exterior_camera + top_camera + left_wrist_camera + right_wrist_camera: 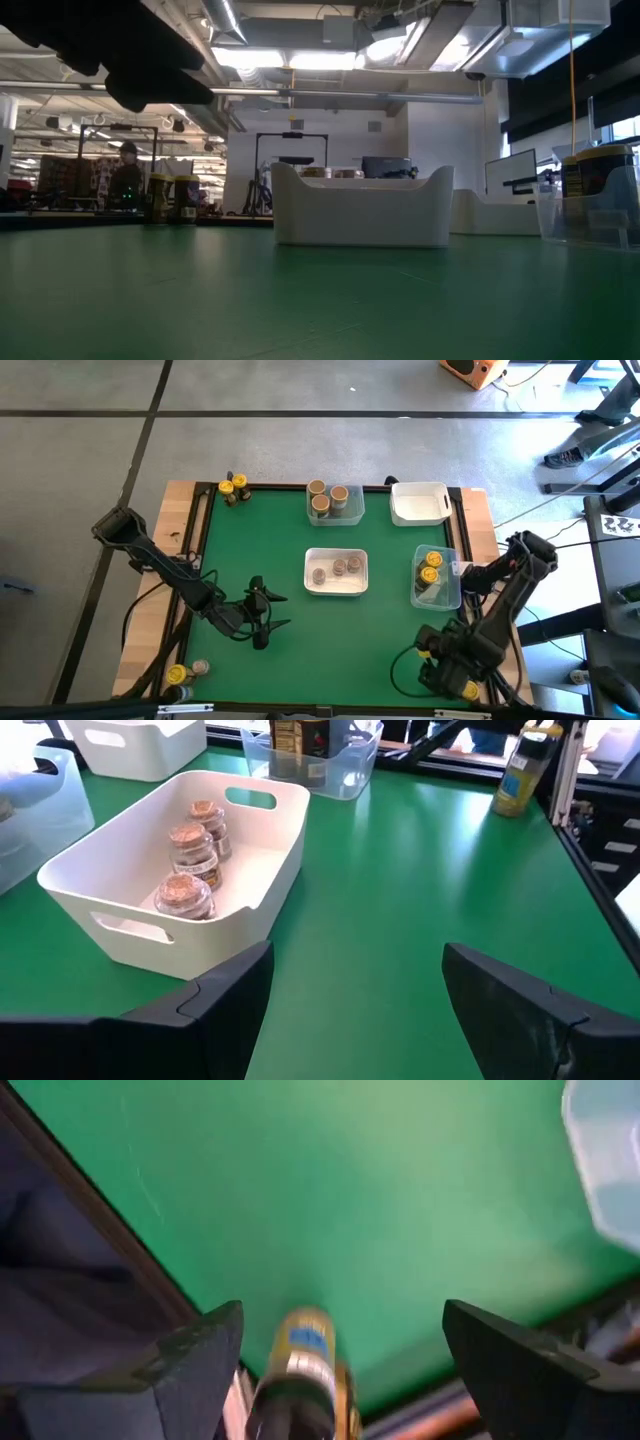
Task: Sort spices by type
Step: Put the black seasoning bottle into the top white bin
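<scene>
The spices are small jars. Three tan-lidded ones stand in the white tray (215,910) at the table's middle, with my left gripper (350,980) open to its near left (262,610) and nothing between the fingers. Other jars fill the clear tray (335,502) at the far edge and the clear tray (436,577) on the right. A yellow-lidded jar (300,1365) stands on the near right corner (470,688). My right gripper (340,1340) hangs open above it, pointing down (452,665), and is clear of it.
An empty white tray (418,503) sits at the far right. Yellow-lidded jars (233,488) stand on the far left corner, and a yellow and a grey one (185,672) on the near left corner. Bare green mat (300,650) lies along the near side.
</scene>
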